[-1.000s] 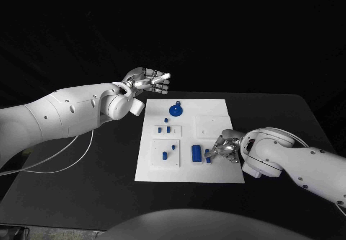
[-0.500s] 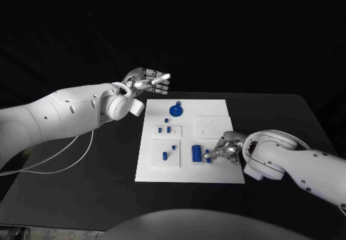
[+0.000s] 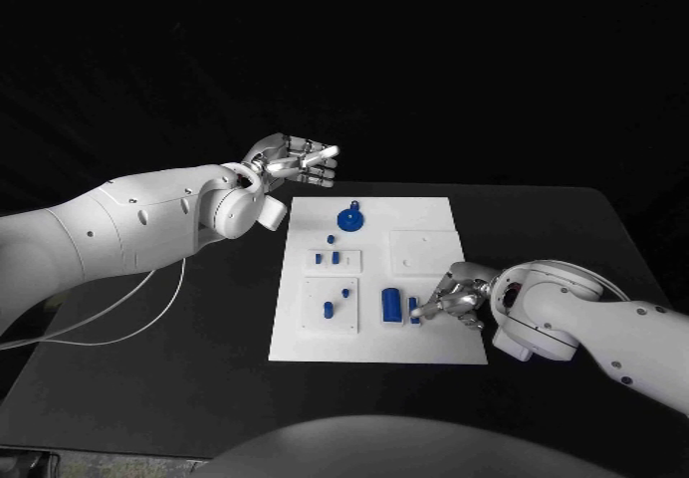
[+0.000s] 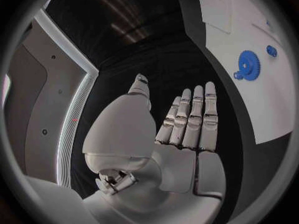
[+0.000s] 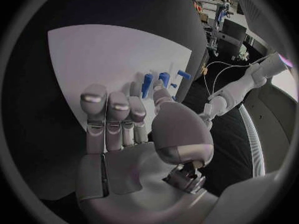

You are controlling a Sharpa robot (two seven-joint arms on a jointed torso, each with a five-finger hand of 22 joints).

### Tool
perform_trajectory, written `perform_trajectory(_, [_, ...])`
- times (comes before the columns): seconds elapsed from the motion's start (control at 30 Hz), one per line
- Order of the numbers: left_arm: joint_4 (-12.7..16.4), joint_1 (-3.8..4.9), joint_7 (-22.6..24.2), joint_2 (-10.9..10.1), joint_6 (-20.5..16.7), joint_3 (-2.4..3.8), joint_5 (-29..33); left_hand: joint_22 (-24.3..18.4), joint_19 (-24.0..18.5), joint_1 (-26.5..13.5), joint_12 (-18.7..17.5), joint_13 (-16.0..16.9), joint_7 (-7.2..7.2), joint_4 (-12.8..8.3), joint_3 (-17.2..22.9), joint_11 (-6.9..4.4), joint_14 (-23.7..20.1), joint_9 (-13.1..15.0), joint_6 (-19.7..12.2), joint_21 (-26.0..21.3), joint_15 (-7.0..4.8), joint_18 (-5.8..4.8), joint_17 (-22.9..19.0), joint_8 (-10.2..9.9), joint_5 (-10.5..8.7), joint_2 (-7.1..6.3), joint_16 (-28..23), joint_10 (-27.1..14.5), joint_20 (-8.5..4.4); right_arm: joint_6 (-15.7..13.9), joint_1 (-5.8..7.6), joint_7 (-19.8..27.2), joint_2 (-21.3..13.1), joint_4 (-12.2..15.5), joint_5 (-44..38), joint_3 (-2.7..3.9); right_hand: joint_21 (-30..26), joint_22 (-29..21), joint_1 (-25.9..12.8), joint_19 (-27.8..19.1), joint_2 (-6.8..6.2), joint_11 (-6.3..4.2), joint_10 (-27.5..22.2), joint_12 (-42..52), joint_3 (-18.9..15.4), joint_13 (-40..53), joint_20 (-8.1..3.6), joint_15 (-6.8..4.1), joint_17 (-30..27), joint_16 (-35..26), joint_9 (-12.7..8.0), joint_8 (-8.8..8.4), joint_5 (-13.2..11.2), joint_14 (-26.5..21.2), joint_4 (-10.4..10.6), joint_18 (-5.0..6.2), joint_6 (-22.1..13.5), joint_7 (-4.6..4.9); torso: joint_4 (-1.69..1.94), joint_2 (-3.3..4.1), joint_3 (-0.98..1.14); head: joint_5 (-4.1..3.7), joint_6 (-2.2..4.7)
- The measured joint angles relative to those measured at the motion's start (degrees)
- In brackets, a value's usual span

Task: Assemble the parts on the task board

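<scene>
The small blue part [image 3: 415,308] I am after sits near the right edge of the task board [image 3: 431,221], just right of the larger blue block [image 3: 390,305], toward the near end of the board; my right hand [image 3: 452,297] is over it, fingertips near the piece; they do not hold it yet, and from the head view I cannot tell whether they touch it; the right wrist view shows blue pieces [image 5: 148,84] just past the fingertips [image 5: 94,97], the fingers held fairly straight and close together, so there is no grasp yet.

I judge the part light, rigid plastic, smooth and likely a bit slippery against metal fingers; it should not crush, but it could tip or skid across the white plate if nudged sideways; I would take it across its narrow flanks, thumb against one finger, low on the body, and lift straight.

Farther up the board lies the blue gear [image 3: 350,218] with other small blue pieces around the recessed panels; my left hand [image 3: 293,161] hangs above the far left corner of the board, holding nothing, fingers loosely extended; the black desk [image 3: 172,378] carries it all.
</scene>
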Motion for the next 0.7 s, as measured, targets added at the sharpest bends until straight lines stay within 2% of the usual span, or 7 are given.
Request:
perform_trajectory(0.13, [0.01, 0.0, -0.01, 0.0, 0.02, 0.0, -0.01, 0.0, 0.0, 0.0, 0.0, 0.0, 0.0, 0.0, 0.0, 0.0, 0.0, 0.0, 0.0, 0.0, 0.0, 0.0, 0.0, 0.0, 0.0, 0.0, 0.0, 0.0, 0.0, 0.57, -0.25, 0.44, -0.25, 0.2, 0.14, 0.0, 0.0, 0.0, 1.28, 0.0, -0.95, 0.0, 0.0, 0.0, 4.32, 0.02, 0.0, 0.0, 0.06, 0.0, -0.15, 0.0, 0.0, 0.0, -0.42, 0.01, 0.14, 0.14, -0.01, -0.01, -0.02, 0.01, -0.02])
perform_trajectory(0.33, [0.01, 0.0, -0.02, 0.0, 0.03, 0.0, -0.02, 0.0, 0.0, 0.0, 0.0, 0.0, 0.0, 0.0, 0.0, 0.0, 0.0, 0.0, 0.0, 0.0, 0.0, 0.0, 0.0, 0.0, 0.0, 0.0, 0.0, 0.0, 0.0, 1.16, -0.39, 0.67, -0.23, 0.17, 0.17, 0.0, 0.0, 0.0, 1.56, 0.0, -2.11, 0.0, 0.0, 0.0, 7.02, 0.04, 0.0, 0.0, 0.06, 0.0, -0.46, 0.0, 0.0, 0.0, -1.02, 0.0, 0.55, -0.28, 0.01, -0.01, -0.04, 0.02, -0.23])
perform_trajectory(0.47, [0.01, 0.0, -0.03, 0.0, 0.04, 0.0, -0.03, 0.0, 0.0, 0.0, 0.0, 0.0, 0.0, 0.0, 0.0, 0.0, 0.0, 0.0, 0.0, 0.0, 0.0, 0.0, 0.0, 0.0, 0.0, 0.0, 0.0, 0.0, 0.0, 1.22, -0.43, 0.66, -0.08, -0.11, 0.02, 0.0, 0.0, 0.0, 1.66, 0.0, -2.03, 0.0, 0.0, 0.0, 7.36, 0.04, 0.0, -0.12, 0.09, 0.0, -0.46, 0.0, 0.0, 0.12, -1.31, 0.0, 0.84, -0.21, 0.02, 0.0, -0.05, -0.02, -0.34])
perform_trajectory(0.6, [0.01, 0.0, -0.03, 0.01, 0.05, 0.0, -0.04, 0.0, 0.0, 0.0, 0.0, 0.0, 0.0, 0.0, 0.0, 0.0, 0.0, 0.0, 0.0, 0.0, 0.0, 0.0, 0.0, 0.0, 0.0, 0.0, 0.0, 0.0, 0.0, 1.17, -0.46, 0.47, 0.22, -0.56, -0.3, 0.02, 0.0, 0.0, 2.23, 0.0, -1.35, 0.0, 0.0, 0.0, 7.82, 0.13, 0.0, -0.21, 0.09, -0.21, -0.46, 0.0, 0.0, 0.21, -1.51, 0.0, 1.1, -0.47, 0.04, 0.0, -0.05, -0.09, -0.4])
perform_trajectory(0.7, [0.0, 0.0, -0.03, 0.01, 0.05, 0.0, -0.04, 0.0, 0.0, 0.0, 0.0, 0.0, 0.0, 0.0, 0.0, 0.0, 0.0, 0.0, 0.0, 0.0, 0.0, 0.0, 0.0, 0.0, 0.0, 0.0, 0.0, 0.0, 0.0, 1.1, -0.48, 0.35, 0.41, -0.77, -0.61, 0.01, 0.0, 0.0, 1.61, 0.14, -0.2, 0.0, 0.0, 0.0, 9.14, 0.13, -0.13, -0.21, 0.09, -0.21, -0.45, 0.0, 0.0, 0.21, -2.54, 0.0, 1.11, -0.47, 0.04, 0.0, -0.05, -0.14, -0.42])
